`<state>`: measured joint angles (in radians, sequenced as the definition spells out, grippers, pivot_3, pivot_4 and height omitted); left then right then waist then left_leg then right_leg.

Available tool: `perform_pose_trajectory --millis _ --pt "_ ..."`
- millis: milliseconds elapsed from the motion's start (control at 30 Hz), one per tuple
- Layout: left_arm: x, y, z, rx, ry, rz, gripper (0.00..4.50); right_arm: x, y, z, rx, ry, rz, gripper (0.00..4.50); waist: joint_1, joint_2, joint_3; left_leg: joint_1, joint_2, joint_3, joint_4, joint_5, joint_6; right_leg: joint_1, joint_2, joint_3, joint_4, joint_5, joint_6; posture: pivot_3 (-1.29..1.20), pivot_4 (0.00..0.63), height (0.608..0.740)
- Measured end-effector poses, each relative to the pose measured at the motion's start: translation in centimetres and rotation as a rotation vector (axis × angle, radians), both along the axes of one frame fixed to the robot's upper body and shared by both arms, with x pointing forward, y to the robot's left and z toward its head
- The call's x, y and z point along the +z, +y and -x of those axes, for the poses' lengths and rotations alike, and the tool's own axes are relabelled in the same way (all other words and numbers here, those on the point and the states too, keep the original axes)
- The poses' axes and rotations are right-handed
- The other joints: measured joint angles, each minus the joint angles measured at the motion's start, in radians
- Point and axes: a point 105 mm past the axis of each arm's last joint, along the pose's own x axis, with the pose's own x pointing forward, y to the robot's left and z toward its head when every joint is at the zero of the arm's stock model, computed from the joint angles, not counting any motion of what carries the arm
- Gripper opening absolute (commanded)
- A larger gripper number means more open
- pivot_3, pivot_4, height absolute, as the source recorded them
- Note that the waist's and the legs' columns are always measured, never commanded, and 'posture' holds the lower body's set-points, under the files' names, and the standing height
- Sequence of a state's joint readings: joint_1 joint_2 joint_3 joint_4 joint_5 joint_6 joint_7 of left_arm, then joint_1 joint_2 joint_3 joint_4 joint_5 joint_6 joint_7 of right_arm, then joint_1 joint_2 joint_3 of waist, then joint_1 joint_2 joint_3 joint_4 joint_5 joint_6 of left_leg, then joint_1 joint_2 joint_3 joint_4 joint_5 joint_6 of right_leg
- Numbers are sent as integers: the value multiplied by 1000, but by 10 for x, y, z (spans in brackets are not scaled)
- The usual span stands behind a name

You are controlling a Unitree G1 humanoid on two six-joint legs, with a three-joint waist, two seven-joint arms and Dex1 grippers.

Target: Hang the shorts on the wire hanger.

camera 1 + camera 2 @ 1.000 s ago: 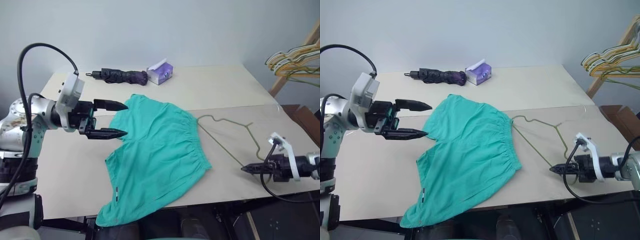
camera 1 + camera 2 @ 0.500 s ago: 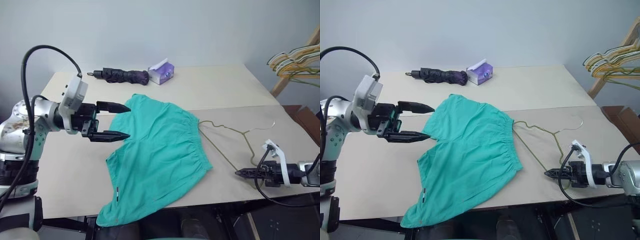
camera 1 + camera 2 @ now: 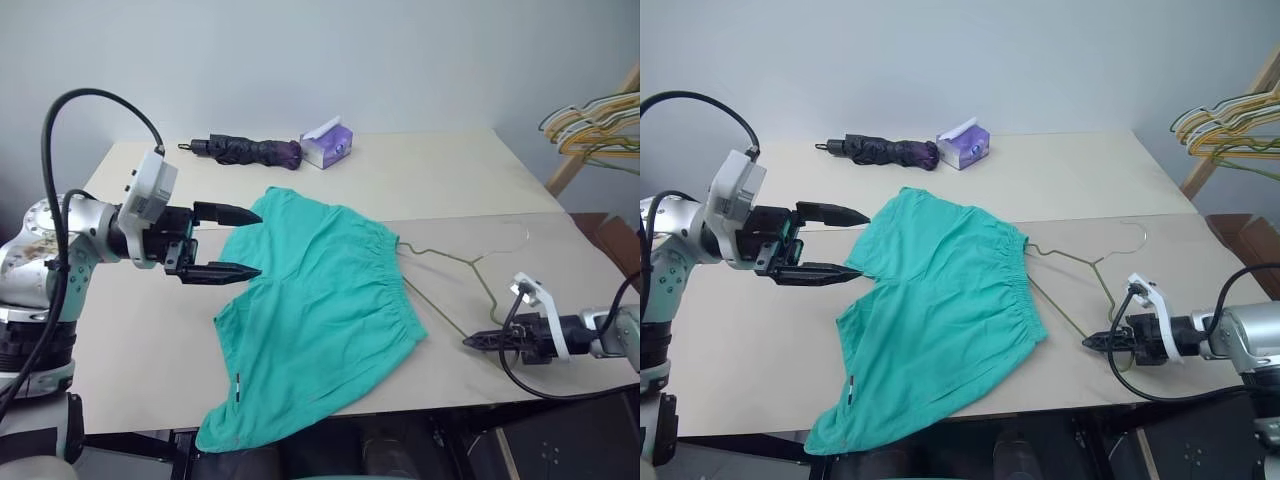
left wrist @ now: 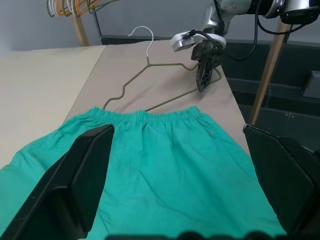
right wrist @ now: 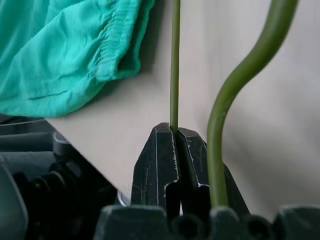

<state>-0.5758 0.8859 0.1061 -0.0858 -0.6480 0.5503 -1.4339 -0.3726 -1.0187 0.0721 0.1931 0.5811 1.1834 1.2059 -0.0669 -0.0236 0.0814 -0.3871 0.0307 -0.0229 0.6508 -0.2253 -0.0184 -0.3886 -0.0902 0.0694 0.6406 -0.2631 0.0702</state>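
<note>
Lying spread flat across the middle of the counter (image 3: 130,330), the shorts (image 3: 320,300) have their gathered waistband facing the robot's right, and one leg droops over the near edge. Just beside the waistband rests the wire hanger (image 3: 470,275), its hook pointing toward the far right corner. The right claw (image 3: 1087,341) is pinched tight on the hanger's thin bottom wire near the counter's near edge. The left claw (image 3: 245,241) hovers spread wide at the shorts' left edge, holding nothing. A folded umbrella (image 3: 245,151) and a tissue box (image 3: 327,146) sit along the far side.
</note>
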Motion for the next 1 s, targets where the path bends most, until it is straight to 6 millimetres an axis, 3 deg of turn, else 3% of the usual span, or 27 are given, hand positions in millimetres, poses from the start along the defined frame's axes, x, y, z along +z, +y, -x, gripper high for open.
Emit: perform_pose_trajectory --millis 100,367,567,1000 --pt "0 0 0 1 -1 -2 4477 -3 6 -10 19 -3 -10 0 3 0 0 0 0 0 0 0 0 0 0 0 0 1 -2 13 73 740" --pt "-4 4 1 13 7 -17 4477 -1 10 -10 140 22 -14 0 23 0 1 0 0 0 0 0 0 -1 0 0 0 1 -2 43 68 740" --pt "-4 3 1 19 -9 -15 4477 -9 18 -37 101 8 -7 0 25 -1 1 0 0 0 -1 0 0 -1 1 0 0 2 -4 60 68 740" --pt "-4 3 0 25 -14 -19 4477 -13 20 -54 66 -23 -2 0 46 0 2 -1 0 0 -1 0 0 -2 0 -1 0 2 -4 45 72 740"
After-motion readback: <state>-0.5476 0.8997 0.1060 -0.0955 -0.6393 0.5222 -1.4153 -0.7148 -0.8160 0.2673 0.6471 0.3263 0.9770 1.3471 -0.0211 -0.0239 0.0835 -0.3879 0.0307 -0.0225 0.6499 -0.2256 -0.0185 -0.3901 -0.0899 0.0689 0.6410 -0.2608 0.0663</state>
